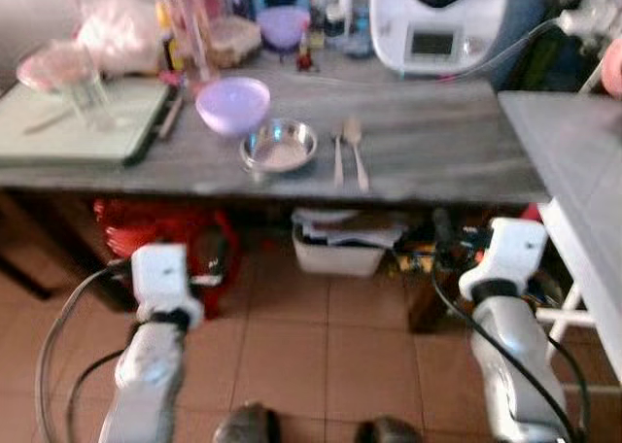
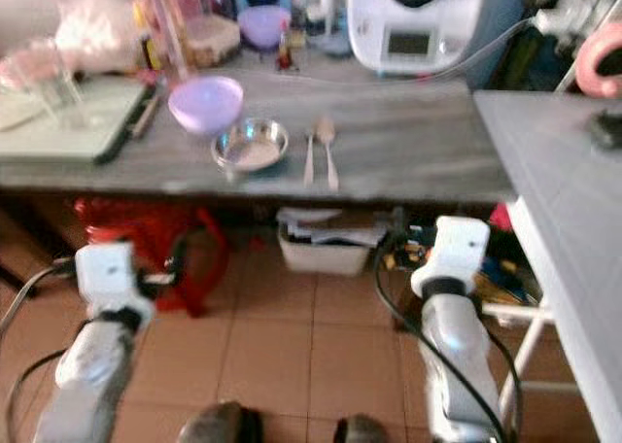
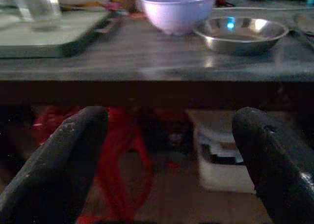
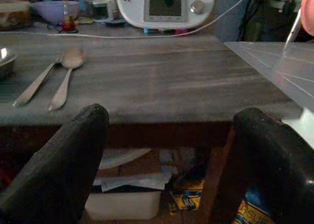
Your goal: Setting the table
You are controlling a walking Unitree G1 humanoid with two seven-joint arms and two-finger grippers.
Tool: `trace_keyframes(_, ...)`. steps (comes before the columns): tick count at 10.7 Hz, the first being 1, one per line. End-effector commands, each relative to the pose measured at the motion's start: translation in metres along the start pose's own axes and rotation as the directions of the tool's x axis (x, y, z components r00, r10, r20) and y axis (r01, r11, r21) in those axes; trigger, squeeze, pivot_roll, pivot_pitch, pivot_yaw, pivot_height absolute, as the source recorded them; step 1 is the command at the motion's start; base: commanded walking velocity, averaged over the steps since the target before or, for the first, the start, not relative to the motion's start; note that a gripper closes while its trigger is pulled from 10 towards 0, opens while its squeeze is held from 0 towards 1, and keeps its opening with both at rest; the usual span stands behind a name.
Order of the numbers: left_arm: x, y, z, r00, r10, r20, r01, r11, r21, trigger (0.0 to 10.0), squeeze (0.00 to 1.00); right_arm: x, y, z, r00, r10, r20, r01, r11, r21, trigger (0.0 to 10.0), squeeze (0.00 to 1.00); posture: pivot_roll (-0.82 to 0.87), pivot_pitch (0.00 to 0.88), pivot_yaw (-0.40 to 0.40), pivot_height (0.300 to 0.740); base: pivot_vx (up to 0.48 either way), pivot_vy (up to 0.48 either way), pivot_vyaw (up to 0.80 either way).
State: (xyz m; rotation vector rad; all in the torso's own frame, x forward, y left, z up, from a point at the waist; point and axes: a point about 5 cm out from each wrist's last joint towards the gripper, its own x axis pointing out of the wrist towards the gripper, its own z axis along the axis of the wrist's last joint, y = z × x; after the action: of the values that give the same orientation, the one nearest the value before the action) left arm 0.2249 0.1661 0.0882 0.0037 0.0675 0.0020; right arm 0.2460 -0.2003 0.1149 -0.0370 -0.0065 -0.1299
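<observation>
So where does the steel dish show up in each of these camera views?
Left eye view: steel dish at the table's front edge, just right of the lavender bowl.
Right eye view: same spot, left of the fork and spoon.
Left wrist view: upper right, beyond the left gripper.
Right wrist view: just its rim, at the far left edge.
Shared landmark: the fork and spoon.

I assess this as a home kitchen: a grey wooden table (image 1: pixel 428 147) carries a lilac bowl (image 1: pixel 232 105), steel dish (image 1: pixel 279 146), fork and spoon, white cooking appliance (image 1: pixel 442 20), above terracotta floor tiles (image 1: pixel 292 356).
</observation>
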Motion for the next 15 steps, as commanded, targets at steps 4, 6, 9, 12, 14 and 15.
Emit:
trace_keyframes(4, -0.005, 0.002, 0.005, 1.0, 0.003, 0.004, -0.003, 1.0, 0.014, 10.0, 0.0, -0.014, -0.009, -0.005, 1.0, -0.007, -0.014, 0.006, 0.999, -0.053, 10.0, 0.0, 0.02, 0.06, 0.078, 0.74, -0.274, 0.0, 0.0)
trace_keyframes(6, -0.005, 0.002, 0.009, 1.0, -0.013, 0.023, 0.013, 1.0, 0.016, 10.0, 0.0, -0.013, -0.006, -0.005, 1.0, -0.002, -0.015, 0.001, 0.999, -0.049, 10.0, 0.0, 0.02, 0.059, 0.082, 0.74, 0.0, 0.0, 0.0)
trace_keyframes(9, -0.003, -0.004, 0.01, 0.999, -0.045, 0.022, 0.045, 0.999, 0.002, 10.0, 0.0, -0.006, -0.004, -0.001, 1.0, 0.003, -0.002, -0.003, 0.999, -0.044, 10.0, 0.0, 0.02, 0.056, 0.082, 0.74, 0.0, -0.276, -0.8)
trace_keyframes(12, 0.0, -0.008, 0.011, 0.998, -0.05, 0.029, 0.05, 0.999, -0.006, 10.0, 0.0, -0.001, -0.001, 0.006, 1.0, 0.013, 0.023, -0.012, 0.999, -0.041, 10.0, 0.0, 0.01, 0.056, 0.079, 0.74, 0.0, -0.48, 0.0)
trace_keyframes(14, 0.0, -0.012, 0.01, 0.998, -0.061, 0.017, 0.061, 0.998, -0.003, 10.0, 0.0, -0.001, 0.0, 0.005, 1.0, 0.021, 0.02, -0.021, 0.999, -0.045, 10.0, 0.0, 0.01, 0.06, 0.077, 0.74, 0.0, -0.474, 0.0)
trace_keyframes(15, 0.0, -0.012, 0.01, 0.997, -0.07, 0.012, 0.07, 0.998, 0.006, 10.0, 0.0, 0.0, 0.0, 0.006, 0.999, 0.027, 0.022, -0.025, 0.998, -0.049, 10.0, 0.0, 0.01, 0.061, 0.076, 0.74, 0.0, -0.442, 0.0)
